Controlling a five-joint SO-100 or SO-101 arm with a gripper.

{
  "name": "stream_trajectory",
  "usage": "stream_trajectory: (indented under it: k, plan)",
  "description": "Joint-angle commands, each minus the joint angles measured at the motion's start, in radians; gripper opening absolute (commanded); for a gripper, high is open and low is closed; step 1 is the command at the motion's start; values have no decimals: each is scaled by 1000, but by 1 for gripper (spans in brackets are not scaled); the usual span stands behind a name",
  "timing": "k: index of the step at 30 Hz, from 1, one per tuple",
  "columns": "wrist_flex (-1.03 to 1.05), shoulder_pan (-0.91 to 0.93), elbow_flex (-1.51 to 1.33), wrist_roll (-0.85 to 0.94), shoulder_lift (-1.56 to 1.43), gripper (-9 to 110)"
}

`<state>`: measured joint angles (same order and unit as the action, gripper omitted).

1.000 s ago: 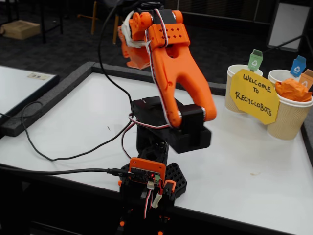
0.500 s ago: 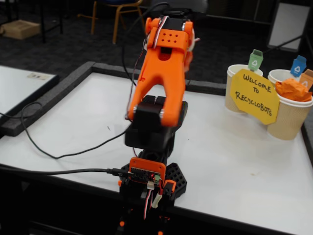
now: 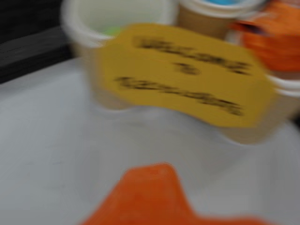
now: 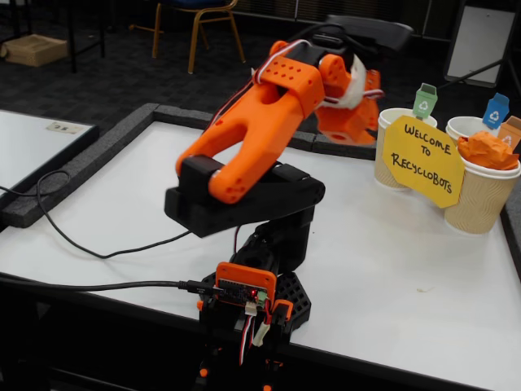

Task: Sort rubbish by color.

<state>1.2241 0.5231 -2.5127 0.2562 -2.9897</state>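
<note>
In the fixed view the arm [image 4: 260,147] leans toward the right, its claw [image 4: 352,122] held in the air just left of the cups, above the white bench [image 4: 391,269]. From this side the claw is a folded orange block, and I cannot tell whether it is open or closed, or whether it carries anything.

The orange wad [image 4: 487,150] sits in the mouth of the nearest cup [image 4: 480,199], standing above the rim. A yellow sign [image 4: 423,159] leans across the front of the cups. Small tags stand above them, one green [image 4: 424,100], one blue [image 4: 496,110].

The wrist view is badly blurred but looks into the cups, which the fixed view cannot do. A bit of green [image 3: 111,31] shows inside the left cup [image 3: 84,28], and a strip of blue [image 3: 220,2] at the top of the middle cup [image 3: 206,21]; both are too smeared to call wads for sure. The orange wad [image 3: 274,35] fills the upper right corner. One orange claw finger [image 3: 150,197] rises from the bottom edge; the other is out of frame.
</note>
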Motion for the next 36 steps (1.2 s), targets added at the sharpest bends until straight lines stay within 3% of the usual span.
stream_trajectory:
  k: [1, 13, 27, 31, 36]
  plan:
    - [-32, 115, 26, 18, -17, 0]
    - [-55, 112, 14, 18, -17, 0]
    - [-20, -500, 18, 20, -17, 0]
    - [-41, -581, 11, 20, -17, 0]
    - [-106, -537, -57, 20, -17, 0]
